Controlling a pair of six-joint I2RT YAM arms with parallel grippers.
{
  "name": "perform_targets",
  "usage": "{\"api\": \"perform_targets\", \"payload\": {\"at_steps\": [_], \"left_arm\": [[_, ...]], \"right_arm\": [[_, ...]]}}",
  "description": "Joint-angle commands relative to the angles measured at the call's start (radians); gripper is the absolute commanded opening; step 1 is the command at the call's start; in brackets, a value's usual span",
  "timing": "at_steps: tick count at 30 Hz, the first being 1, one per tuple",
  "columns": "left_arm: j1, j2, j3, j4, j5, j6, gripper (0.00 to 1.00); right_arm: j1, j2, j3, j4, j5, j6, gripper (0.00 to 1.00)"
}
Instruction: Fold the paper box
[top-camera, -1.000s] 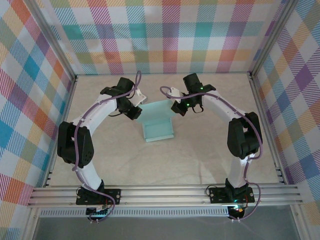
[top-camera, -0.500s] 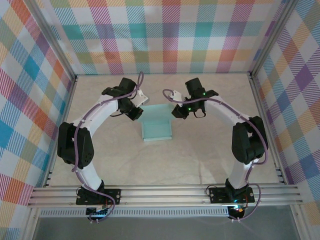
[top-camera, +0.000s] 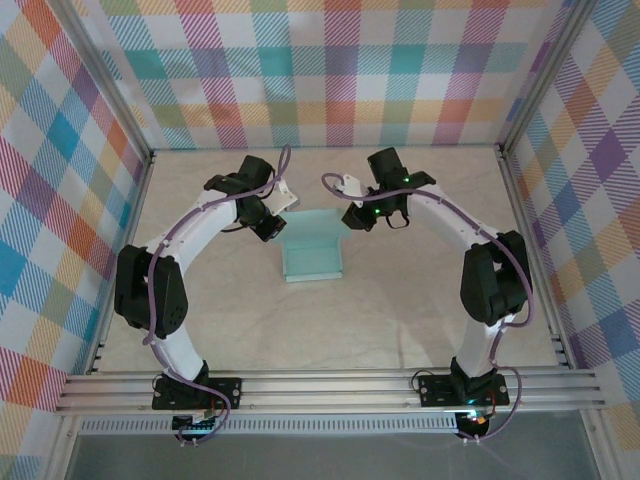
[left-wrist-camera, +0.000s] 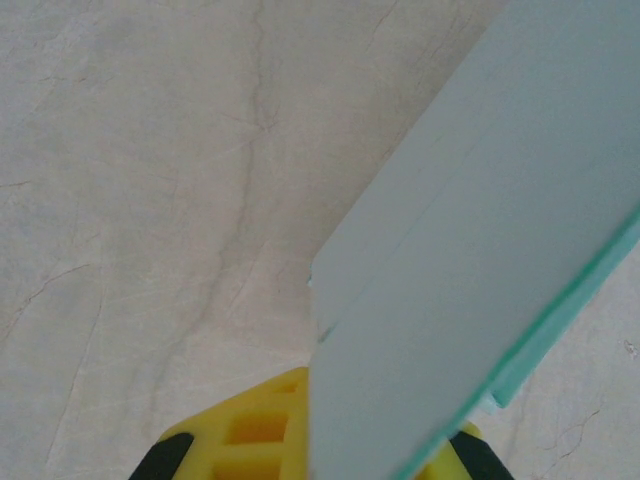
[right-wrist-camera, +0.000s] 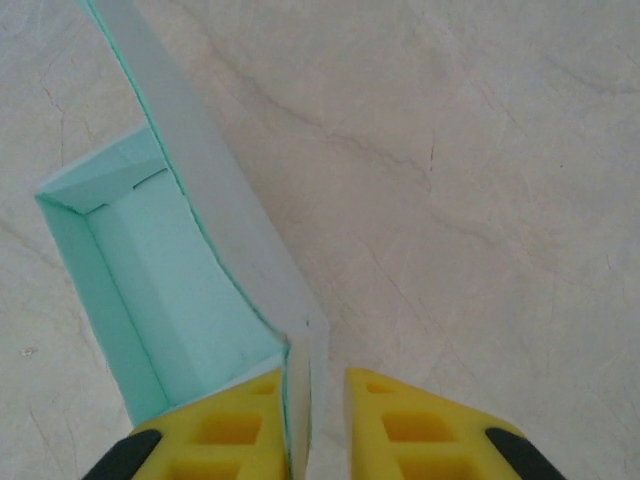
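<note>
The paper box (top-camera: 312, 250) is pale mint card, partly set up, lying on the table between the two arms. My left gripper (top-camera: 272, 222) is at its back left corner. In the left wrist view that gripper (left-wrist-camera: 350, 440) is shut on a raised panel of the paper box (left-wrist-camera: 480, 200), which runs up between the yellow fingers (left-wrist-camera: 245, 425). My right gripper (top-camera: 352, 216) is at the back right corner. In the right wrist view the right gripper (right-wrist-camera: 318, 380) stands slightly open around the box's raised back panel (right-wrist-camera: 215, 200). That panel rests against the left finger (right-wrist-camera: 235, 425), apart from the right one.
The beige, marbled table (top-camera: 420, 290) lies bare around the box. Checked walls (top-camera: 330, 70) close the back and both sides, and an aluminium rail (top-camera: 330, 388) runs along the near edge by the arm bases.
The right gripper has gone from shut to slightly open on the box's raised back panel. The box has shifted a little left and back. The left gripper has kept its hold.
</note>
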Motion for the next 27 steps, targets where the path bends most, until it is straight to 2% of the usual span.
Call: {"api": "perform_targets", "payload": {"at_steps": [1,9,12,15,20,23,27], "left_arm": [[-0.014,-0.033,-0.006,-0.025,-0.009,0.022,0.00],[-0.014,-0.028,-0.003,-0.030,0.000,0.023,0.00],[-0.013,-0.027,-0.003,-0.034,0.001,0.026,0.00],[-0.014,-0.025,-0.004,-0.038,-0.002,0.027,0.00],[-0.014,-0.027,-0.003,-0.025,-0.008,0.014,0.00],[-0.014,-0.028,0.008,-0.007,-0.018,-0.033,0.00],[-0.014,-0.044,0.010,0.043,-0.007,-0.144,0.00]], "right_arm": [[0.011,0.025,0.033,-0.055,-0.007,-0.034,0.19],[0.013,0.055,0.051,-0.082,-0.005,-0.046,0.22],[0.013,0.072,0.069,-0.100,-0.001,-0.049,0.15],[0.013,0.074,0.080,-0.103,-0.002,-0.050,0.00],[0.017,0.061,0.080,-0.108,0.005,-0.042,0.00],[0.026,0.039,0.059,-0.077,0.039,0.001,0.00],[0.037,-0.006,-0.003,0.065,0.129,0.173,0.00]]}}
